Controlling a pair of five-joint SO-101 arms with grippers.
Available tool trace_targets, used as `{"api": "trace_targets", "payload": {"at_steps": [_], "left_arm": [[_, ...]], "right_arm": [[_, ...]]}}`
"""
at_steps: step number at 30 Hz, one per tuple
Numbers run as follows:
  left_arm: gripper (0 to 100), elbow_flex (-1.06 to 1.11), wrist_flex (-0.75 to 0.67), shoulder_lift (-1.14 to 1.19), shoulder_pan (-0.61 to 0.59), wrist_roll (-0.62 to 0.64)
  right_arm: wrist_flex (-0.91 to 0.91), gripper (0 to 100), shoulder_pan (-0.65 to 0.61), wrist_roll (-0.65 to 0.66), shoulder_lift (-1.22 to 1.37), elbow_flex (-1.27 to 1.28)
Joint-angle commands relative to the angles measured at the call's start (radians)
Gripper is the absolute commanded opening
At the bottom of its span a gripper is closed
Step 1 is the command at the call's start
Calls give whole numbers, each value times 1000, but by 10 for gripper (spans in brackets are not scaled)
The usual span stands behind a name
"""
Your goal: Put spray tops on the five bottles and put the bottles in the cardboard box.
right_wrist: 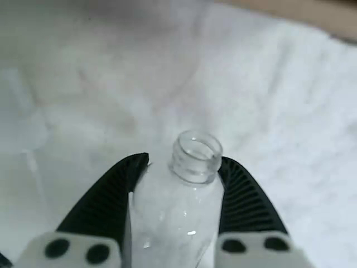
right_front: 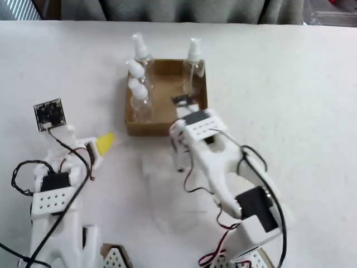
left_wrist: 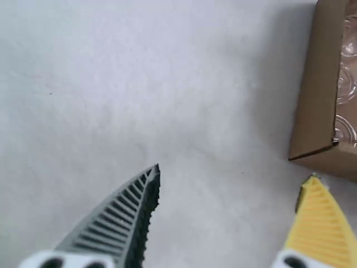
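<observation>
Right end effector is clamped on the bottle, its black fingers pressed against either side of the clear body just below the shoulder; the threaded neck stands free above them, open, with no spray top on it; left end effector hangs with its grey and yellow fingers spread wide and nothing between them, over bare table just beside a corner of the box; the box stands on the table and holds what look like four capped bottles, upright, three along one side and one on the other

By my judgement the held bottle is empty and so very light, and weight is no worry; its wall looks thin and smooth, so it will likely dent under a hard squeeze and slip or twist under a weak one; the body below the shoulder seems the right place to hold, since it leaves the threads clear for a top; a top pressed or turned on will push the bottle down and round, so the grip should be firm but not crushing, or the base braced on the table; once capped it will be top-heavy and apt to tip when set in the box
</observation>
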Motion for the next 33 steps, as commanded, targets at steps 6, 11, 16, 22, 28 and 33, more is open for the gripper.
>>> {"api": "trace_targets", "payload": {"at_steps": [6,11,16,22,28,33], "left_arm": [[369,-6,-23,4,-7,-11],[369,-5,-23,4,-7,-11],[369,-5,-23,4,-7,-11],[369,-5,-23,4,-7,-11],[369,-3,-23,4,-7,-11],[369,-3,-23,4,-7,-11]], "right_arm": [[8,28,231,339,-81,-40],[-36,29,335,347,-45,-37],[-70,70,377,407,59,-44],[-97,269,378,425,110,-84],[30,279,371,423,108,-196],[142,268,378,427,108,-245]]}}
